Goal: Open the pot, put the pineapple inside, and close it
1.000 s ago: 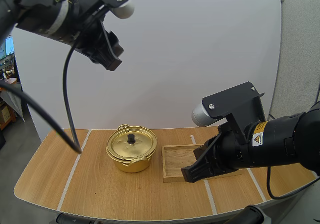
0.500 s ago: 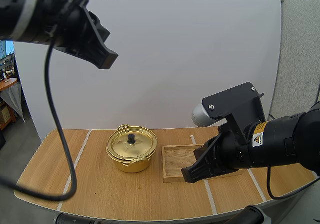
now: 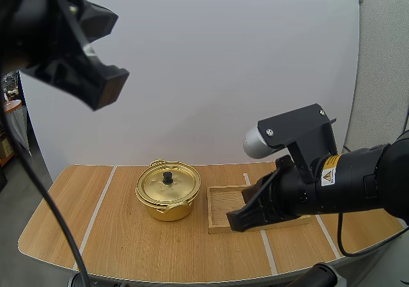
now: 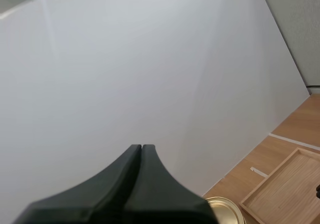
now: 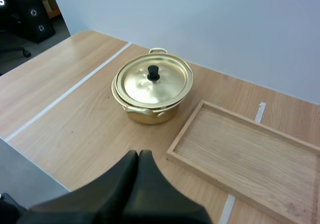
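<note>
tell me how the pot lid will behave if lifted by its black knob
The lid looks like thin shiny metal, so it is probably stiff and light. Its knob is small and round, so a pinch on it may slip or let the lid swing. The pot looks light too and might shift if nudged.

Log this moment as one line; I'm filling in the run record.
pot: lid on | tray: beside pot | left tool: shut, high up | right tool: shut, by tray
</note>
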Motion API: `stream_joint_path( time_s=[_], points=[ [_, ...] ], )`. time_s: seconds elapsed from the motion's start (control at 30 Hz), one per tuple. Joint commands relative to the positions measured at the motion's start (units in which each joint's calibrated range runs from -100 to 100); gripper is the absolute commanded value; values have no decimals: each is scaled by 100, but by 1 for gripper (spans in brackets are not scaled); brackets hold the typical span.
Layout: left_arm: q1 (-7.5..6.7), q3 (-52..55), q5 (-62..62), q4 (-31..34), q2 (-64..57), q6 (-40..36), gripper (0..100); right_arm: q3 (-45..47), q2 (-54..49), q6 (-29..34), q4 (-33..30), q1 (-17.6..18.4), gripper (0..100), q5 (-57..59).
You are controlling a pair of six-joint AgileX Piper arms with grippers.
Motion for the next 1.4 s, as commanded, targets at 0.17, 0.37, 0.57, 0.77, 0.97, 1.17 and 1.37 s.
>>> stream_joint_path(
  time_s=[0.17, 0.37, 0.57, 0.77, 0.97, 1.17, 1.37],
  points=[
    [-8, 142, -952, 125, -736, -443, 0, -151, -545, 255, -589, -430, 0, -1784],
    [-8, 1024, -1737, 422, -1174, -727, 0, -374, -912, 263, -733, -712, 0, -2670],
    [-8, 1878, -2485, 448, -1612, -1061, 0, -418, -1004, 263, -788, -1011, 0, -3571],
    [4, 2662, -3156, 690, -1974, -1435, 0, -418, -1004, 685, -809, -1278, 0, -4009],
    [4, 3416, -3754, 690, -2177, -1527, 0, -216, -1183, 835, -809, -1383, 0, -4751],
    [4, 4161, -4246, 690, -2177, -1527, 0, 208, -1218, 835, -809, -1383, 0, -5052],
    [4, 4932, -4898, 690, -2177, -1527, 0, 979, -1218, 835, -809, -1383, 0, -6067]
  ],
)
